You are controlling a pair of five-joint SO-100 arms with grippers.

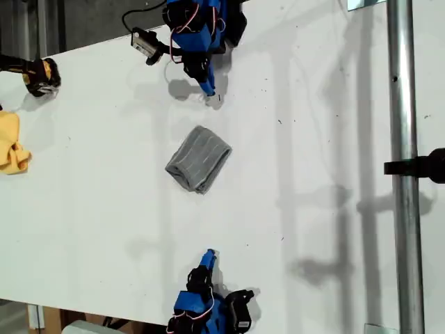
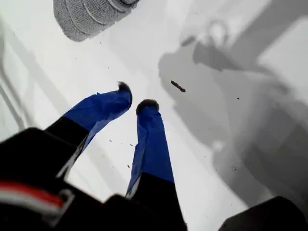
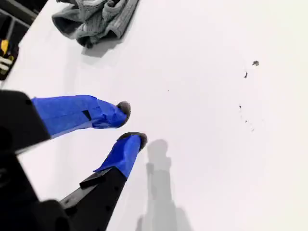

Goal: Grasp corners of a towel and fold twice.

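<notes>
My first gripper has its blue-taped fingers parted by a narrow gap with nothing between them, hanging over bare table; my second gripper is the same, tips slightly apart and empty. The towel lies in the middle of the table, well apart from both, already a small thick bundle with its stripes running along it, so I judge the folds done or nearly so. From the second wrist view one end looks bunched and loose, not squared. If I tidy it, I should come in low at a loose corner, pinch only the top layer and draw it flat, slowly, so the stack does not unroll. The yellow cloth at the exterior view's left edge stays out of it.
</notes>
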